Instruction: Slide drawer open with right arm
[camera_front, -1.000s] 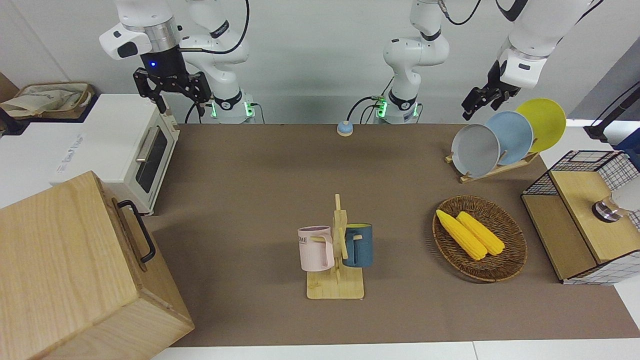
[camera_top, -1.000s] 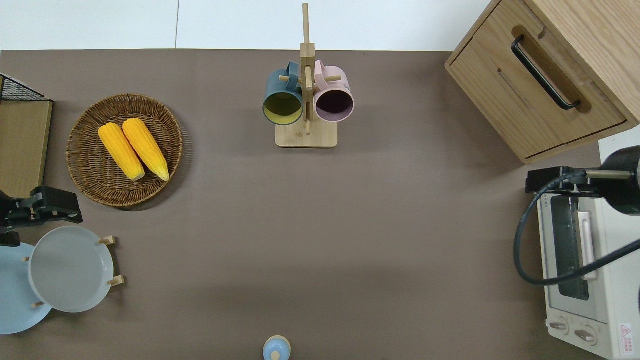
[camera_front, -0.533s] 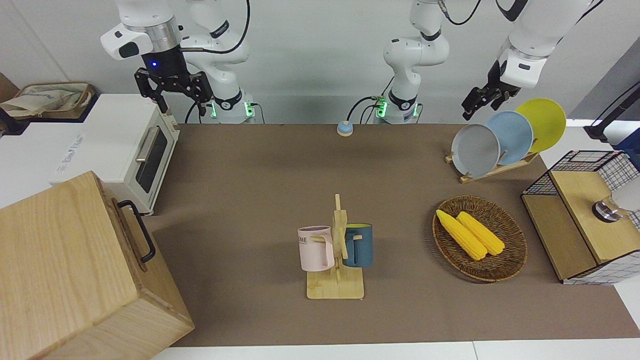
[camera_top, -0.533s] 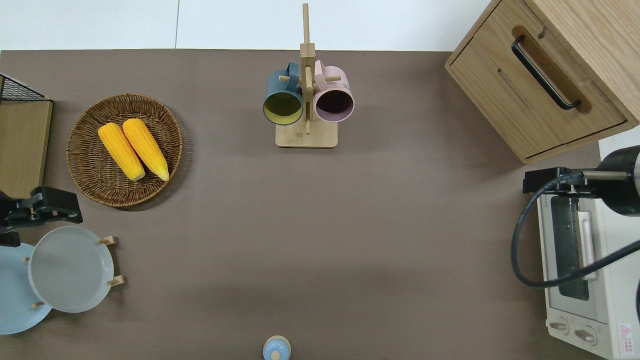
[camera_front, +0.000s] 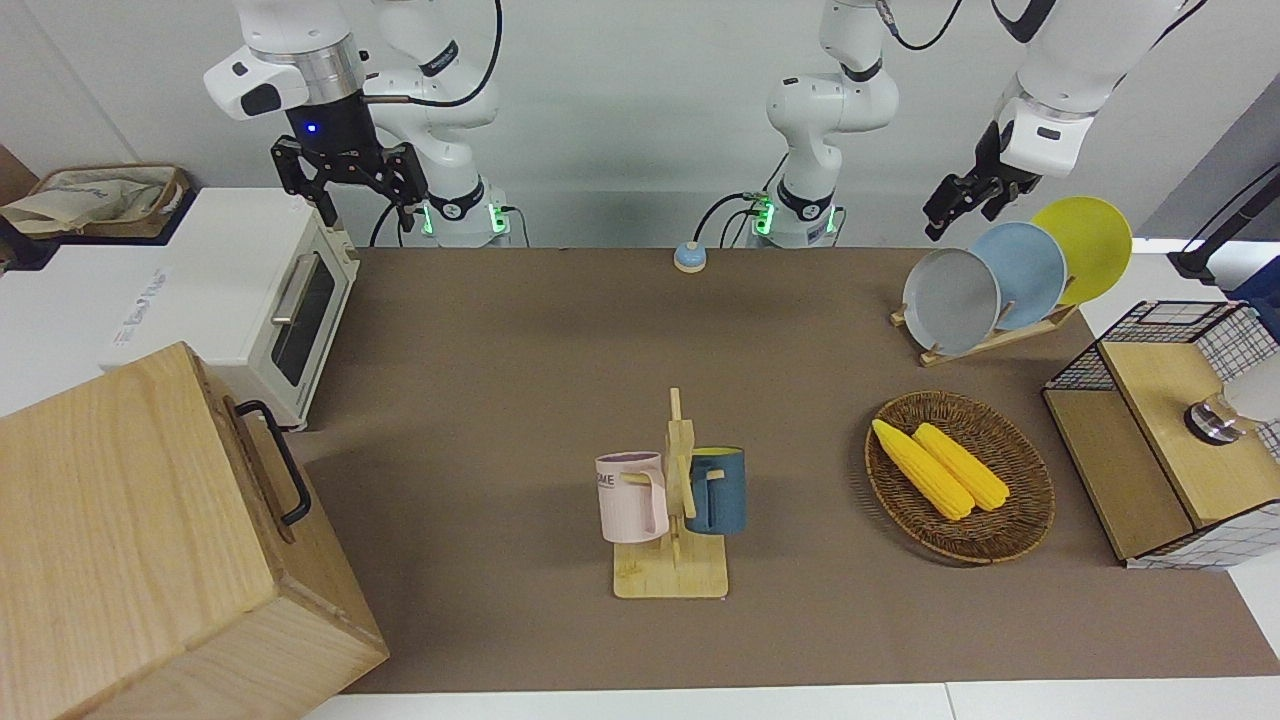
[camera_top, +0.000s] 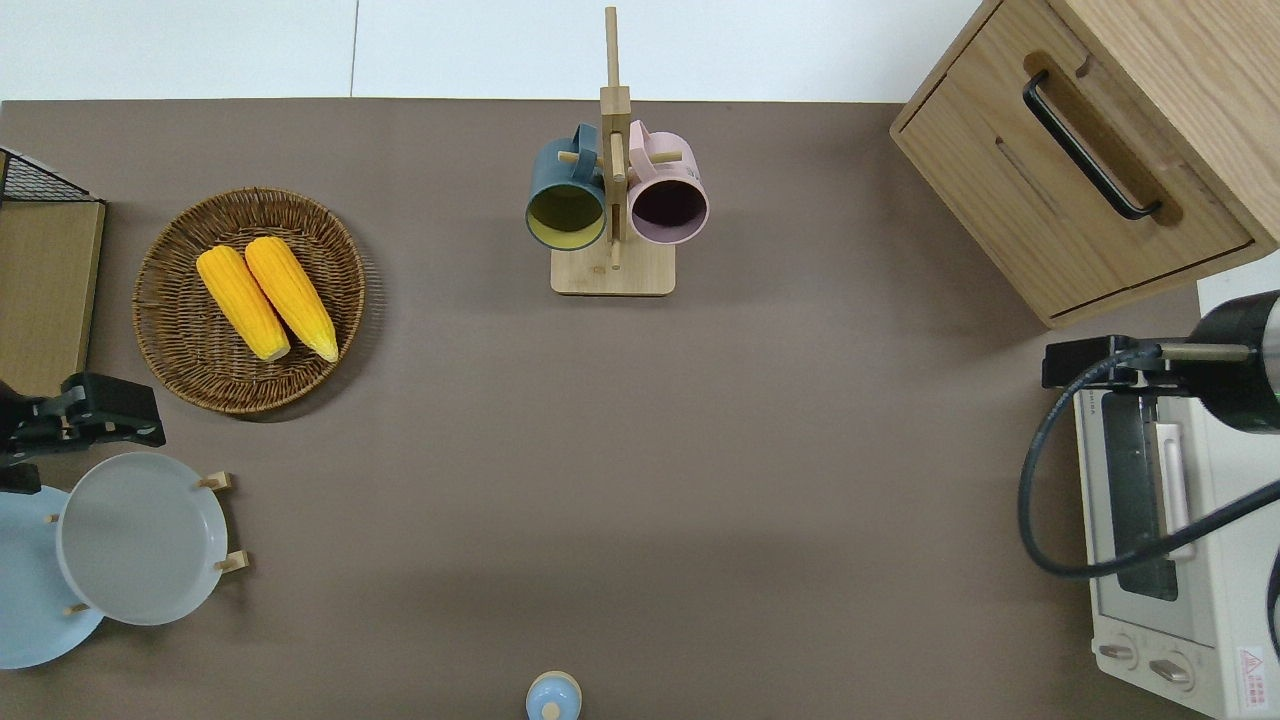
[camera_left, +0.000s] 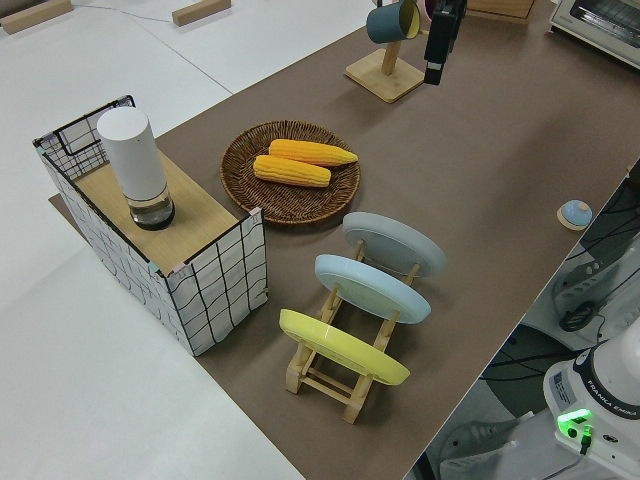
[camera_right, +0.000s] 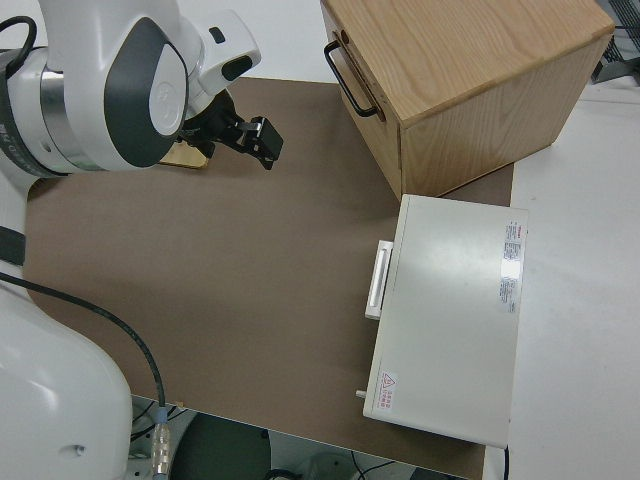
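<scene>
Drawer (camera_top: 1080, 195) shut, its handle (camera_top: 1090, 148) untouched; my right gripper (camera_front: 350, 190), fingers spread wide and empty, hangs over the tabletop in front of the toaster oven (camera_top: 1170, 560) — approach, grasp, pull all left.

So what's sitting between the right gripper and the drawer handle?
Overhead view: the right gripper is over the tabletop in front of the toaster oven; only bare tabletop separates it from the drawer.

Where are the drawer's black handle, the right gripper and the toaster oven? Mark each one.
drawer handle (camera_top: 1090, 146), overhead view, middle of the bar.
right gripper (camera_front: 365, 212), front view, midway between fingertips.
toaster oven (camera_front: 225, 270), front view, white top.
</scene>
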